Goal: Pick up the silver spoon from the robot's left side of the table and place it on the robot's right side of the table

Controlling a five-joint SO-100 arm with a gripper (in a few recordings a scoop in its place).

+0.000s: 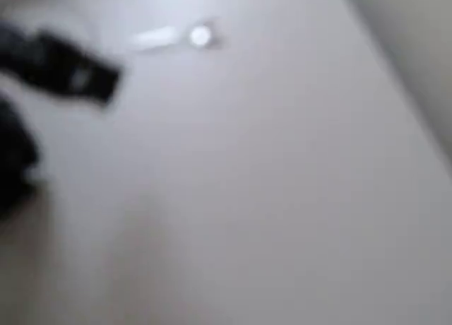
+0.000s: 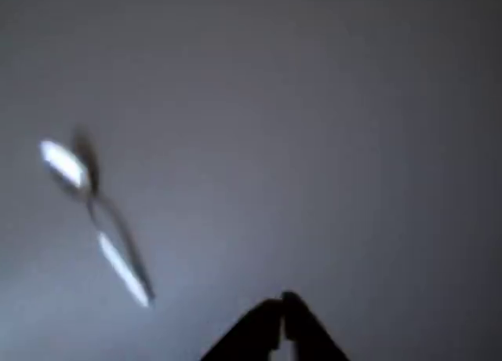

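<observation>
Two dark fingertips of the gripper [image 2: 281, 318] met at the bottom centre of the wrist view, pressed together with nothing between them. Beyond them, toward the left of that frame, the silver spoon [image 2: 94, 220] lay flat on the table [image 2: 329, 141], well apart from the fingers, its bowl glinting at the upper left and its handle running down toward the lower middle. In the blurred overhead view the black gripper [image 1: 99, 78] reached in from the left edge at the upper left of the frame. The spoon [image 1: 176, 37] lay near the top of that frame, just past the gripper's tip and not touching it, bright bowl to the right. The table's [image 1: 268, 198] straight edge ran down the upper right.
</observation>
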